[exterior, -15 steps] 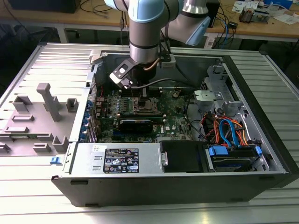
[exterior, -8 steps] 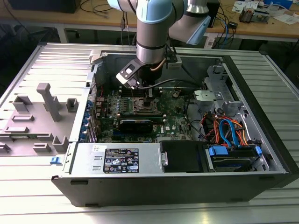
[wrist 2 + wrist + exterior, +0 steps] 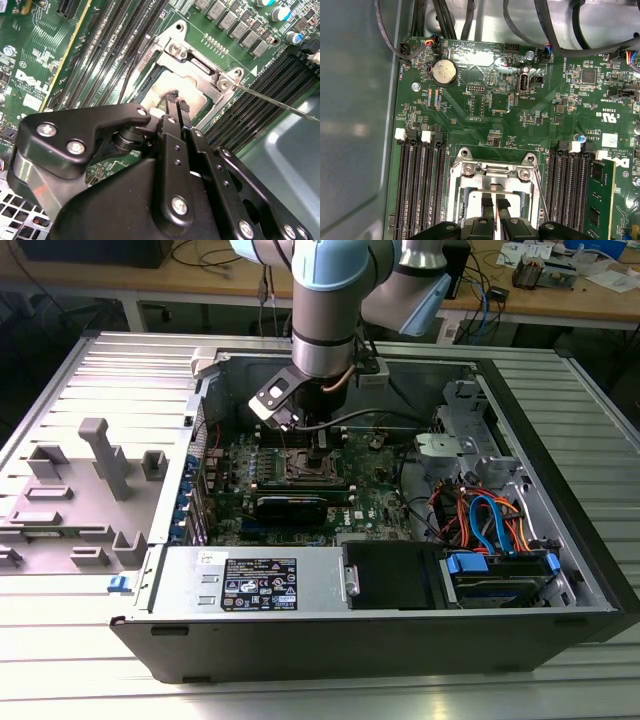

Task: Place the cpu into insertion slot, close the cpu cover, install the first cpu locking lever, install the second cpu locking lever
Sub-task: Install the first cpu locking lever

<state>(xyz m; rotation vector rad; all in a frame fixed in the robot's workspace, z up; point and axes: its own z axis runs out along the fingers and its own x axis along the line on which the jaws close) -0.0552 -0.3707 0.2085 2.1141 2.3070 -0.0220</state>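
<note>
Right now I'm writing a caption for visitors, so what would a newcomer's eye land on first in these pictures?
First, the robot arm reaching down into the open computer case lying on the metal table. Its black gripper hangs over the silvery processor socket on the green motherboard. Blue and orange cables stand out at the exterior view's right.

The cpu (image 3: 194,95) (silvery-grey top) lies flat inside the silvery-rimmed insertion slot (image 3: 198,63)
</note>
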